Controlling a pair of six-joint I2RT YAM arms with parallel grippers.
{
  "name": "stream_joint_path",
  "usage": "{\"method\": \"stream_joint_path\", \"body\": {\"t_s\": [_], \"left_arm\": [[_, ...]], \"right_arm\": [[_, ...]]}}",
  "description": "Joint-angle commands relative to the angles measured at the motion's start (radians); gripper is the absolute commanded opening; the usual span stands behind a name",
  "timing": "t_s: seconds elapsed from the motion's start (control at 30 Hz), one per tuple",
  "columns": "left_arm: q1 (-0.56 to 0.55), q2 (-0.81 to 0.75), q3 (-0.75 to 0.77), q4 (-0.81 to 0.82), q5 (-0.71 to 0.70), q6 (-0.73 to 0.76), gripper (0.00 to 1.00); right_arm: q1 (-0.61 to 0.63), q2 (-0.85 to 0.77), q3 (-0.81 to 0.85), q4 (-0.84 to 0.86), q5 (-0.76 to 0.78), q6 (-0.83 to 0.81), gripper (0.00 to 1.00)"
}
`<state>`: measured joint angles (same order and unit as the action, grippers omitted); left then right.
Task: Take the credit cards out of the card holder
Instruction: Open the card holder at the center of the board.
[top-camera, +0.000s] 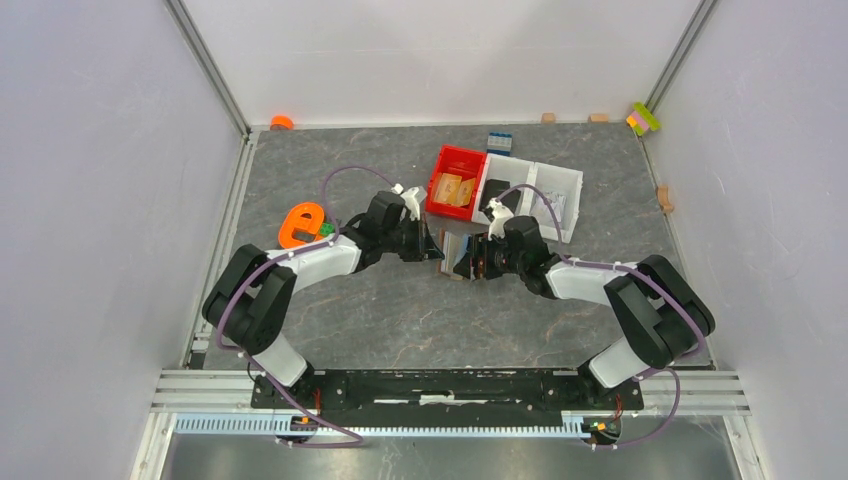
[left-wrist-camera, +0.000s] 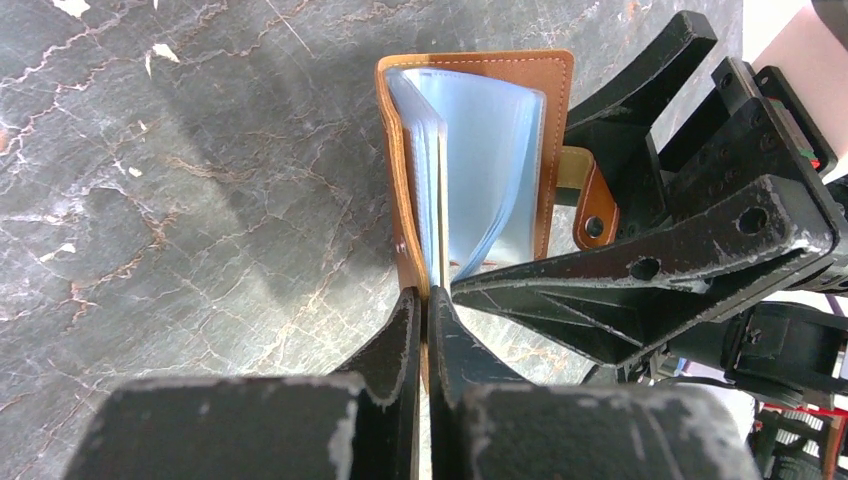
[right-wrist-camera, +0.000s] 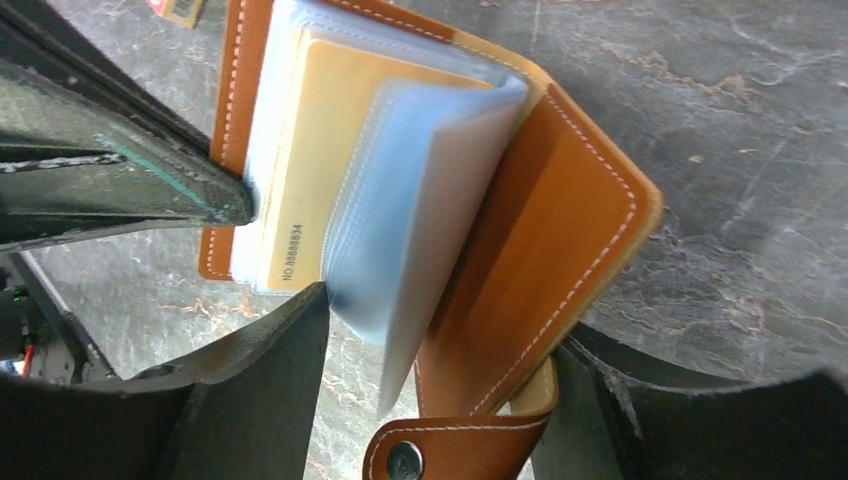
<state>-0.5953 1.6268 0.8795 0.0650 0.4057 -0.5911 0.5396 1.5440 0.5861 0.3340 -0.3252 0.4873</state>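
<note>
The card holder (right-wrist-camera: 545, 230) hangs open over the desk (top-camera: 400, 320), midway between the arms. The left claw (left-wrist-camera: 428, 300) is clamped tight on the holder's left edge. The right claw (right-wrist-camera: 440, 350) stands spread, one finger on each side of the clear sleeves (right-wrist-camera: 440, 190) and the outer cover, pinching nothing. It probably needs to shift onto the tan card (right-wrist-camera: 330, 150) alone and draw it out along its sleeve while the left claw holds firm. Both arms reach inward, wrists facing each other.
</note>
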Motion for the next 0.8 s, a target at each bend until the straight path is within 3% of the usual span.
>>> {"method": "stream_joint_path", "body": {"t_s": [0.0, 0.13, 0.33, 0.5, 0.77], "left_arm": [[-0.006, 0.005, 0.051, -0.003, -0.002, 0.045, 0.02], [-0.008, 0.007, 0.056, -0.014, -0.009, 0.05, 0.02], [-0.009, 0.015, 0.066, -0.03, -0.015, 0.057, 0.03], [-0.009, 0.027, 0.074, -0.039, -0.018, 0.059, 0.04], [-0.011, 0.032, 0.075, -0.039, -0.019, 0.06, 0.05]], "right_arm": [[0.002, -0.034, 0.043, -0.046, 0.109, -0.03, 0.69], [0.002, -0.076, 0.064, -0.151, 0.296, -0.046, 0.8], [0.001, -0.162, 0.049, -0.196, 0.444, -0.05, 0.82], [0.002, -0.227, 0.021, -0.166, 0.437, -0.067, 0.8], [0.015, -0.247, -0.004, -0.079, 0.274, -0.104, 0.68]]}}
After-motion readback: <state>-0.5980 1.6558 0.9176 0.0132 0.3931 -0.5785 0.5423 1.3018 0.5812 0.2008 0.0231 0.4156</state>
